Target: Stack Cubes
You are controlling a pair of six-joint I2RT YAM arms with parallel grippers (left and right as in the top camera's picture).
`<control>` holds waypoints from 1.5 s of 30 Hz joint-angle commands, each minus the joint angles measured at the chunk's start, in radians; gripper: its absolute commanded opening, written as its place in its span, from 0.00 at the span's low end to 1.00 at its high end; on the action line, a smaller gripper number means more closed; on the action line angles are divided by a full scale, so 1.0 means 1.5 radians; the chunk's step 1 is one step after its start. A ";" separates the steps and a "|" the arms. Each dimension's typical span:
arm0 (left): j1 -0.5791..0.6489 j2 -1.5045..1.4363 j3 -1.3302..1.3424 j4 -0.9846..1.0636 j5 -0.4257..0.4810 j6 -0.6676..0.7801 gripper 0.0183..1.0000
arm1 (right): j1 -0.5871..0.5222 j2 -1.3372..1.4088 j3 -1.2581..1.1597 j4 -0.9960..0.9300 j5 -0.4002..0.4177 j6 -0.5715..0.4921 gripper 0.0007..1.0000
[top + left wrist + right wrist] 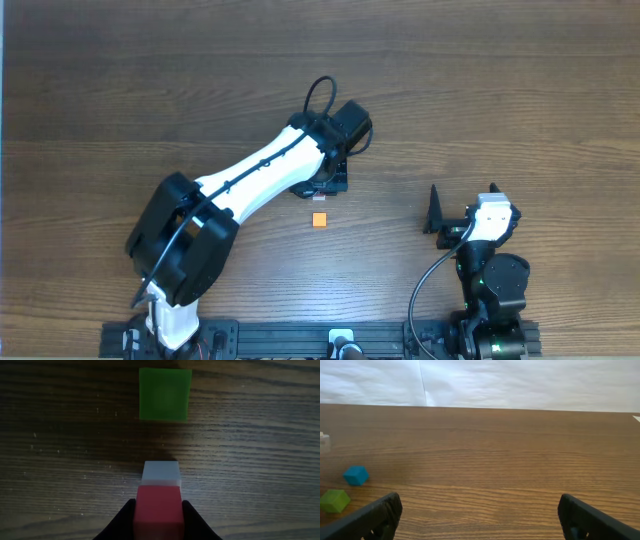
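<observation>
Gripped between the left fingers (122, 525) was a red plastic cube (157, 510), a white plastic cube (161, 472) just past their tips; squaring red over white before release seemed key. Right fingers (375, 515) gaped wide, empty.

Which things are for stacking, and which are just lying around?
For the job: red cube in the left pincer, white cube, green cube, blue cube, orange cube.
Just there: table, open right pincer.
</observation>
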 commanded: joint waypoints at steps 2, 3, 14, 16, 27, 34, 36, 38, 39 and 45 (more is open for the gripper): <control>0.004 0.014 0.009 0.005 -0.013 0.007 0.06 | 0.004 -0.004 -0.004 -0.001 -0.005 -0.003 0.99; 0.004 0.014 0.009 0.006 -0.013 0.007 0.06 | 0.004 -0.003 -0.004 -0.001 -0.005 -0.003 0.99; 0.004 0.014 0.009 0.010 -0.018 0.007 0.10 | 0.004 -0.003 -0.004 -0.002 -0.005 -0.003 0.99; 0.004 0.014 0.009 0.010 -0.018 0.007 0.13 | 0.004 -0.004 -0.004 -0.001 -0.005 -0.003 0.99; 0.004 0.014 0.009 0.009 -0.018 0.007 0.34 | 0.004 -0.003 -0.004 -0.002 -0.005 -0.003 0.99; 0.004 0.014 0.009 0.009 -0.017 0.007 0.48 | 0.004 -0.003 -0.004 -0.001 -0.005 -0.003 0.99; 0.004 0.014 0.009 0.006 -0.011 0.008 0.51 | 0.004 -0.003 -0.004 -0.001 -0.005 -0.003 0.99; 0.003 0.009 0.009 0.002 0.003 0.008 0.55 | 0.004 -0.003 -0.004 -0.001 -0.005 -0.003 0.99; 0.001 0.006 0.009 -0.002 0.008 0.008 0.56 | 0.004 -0.003 -0.004 -0.001 -0.005 -0.003 0.99; -0.020 -0.030 0.009 -0.061 0.018 0.005 0.65 | 0.004 -0.003 -0.004 -0.001 -0.005 -0.003 0.99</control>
